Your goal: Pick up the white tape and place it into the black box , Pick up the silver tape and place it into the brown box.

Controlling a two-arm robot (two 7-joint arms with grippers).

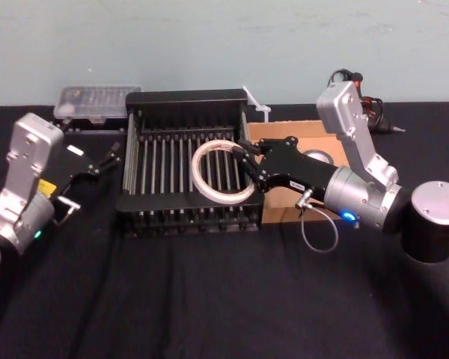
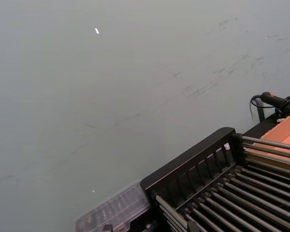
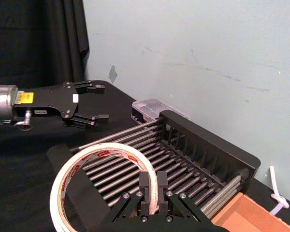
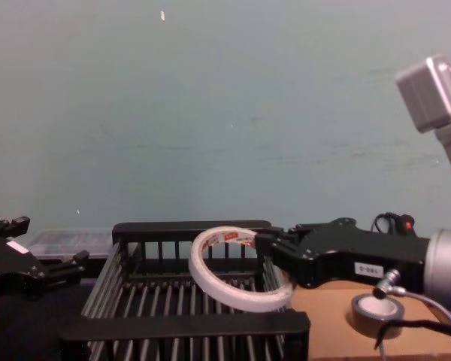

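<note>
- The right pincer (image 1: 247,158) is reaching in from the right over the black box (image 1: 185,101), its fingers (image 3: 146,186) closing on the wall of the white tape (image 1: 221,172) at the ring's right edge.
- The white tape is hanging tilted above the box's barred floor, roughly mid-box toward the right wall; judging from the chest view it is not resting on the bars.
- The silver tape (image 4: 376,311) is lying flat in the brown box (image 1: 273,133), just right of the black box, so that half of the task looks done.
- The left pincer (image 1: 97,161) is idling with fingers spread and holding nothing, over the worktop (image 1: 209,299) just left of the black box.
- Risk: the grip is taking only a thin section of a thin-walled ring. If the pincer is swinging or jolting, the ring could pivot or slip out early and land on edge.
- Risk: released while tilted, the ring could roll along the bars or lean against a wall; it would likely stay inside, since the walls rise around it.
- Risk: the pincer body is sitting close to the shared wall between the two boxes. Lowering further or pulling back low could be knocking that rim and shifting either box.
- Risk: adhesive on the tape's edge may be clinging to a finger on opening, dragging the ring out with the retreat.
- A clear plastic case (image 1: 97,101) is sitting at the far left, well apart from the action.
</note>
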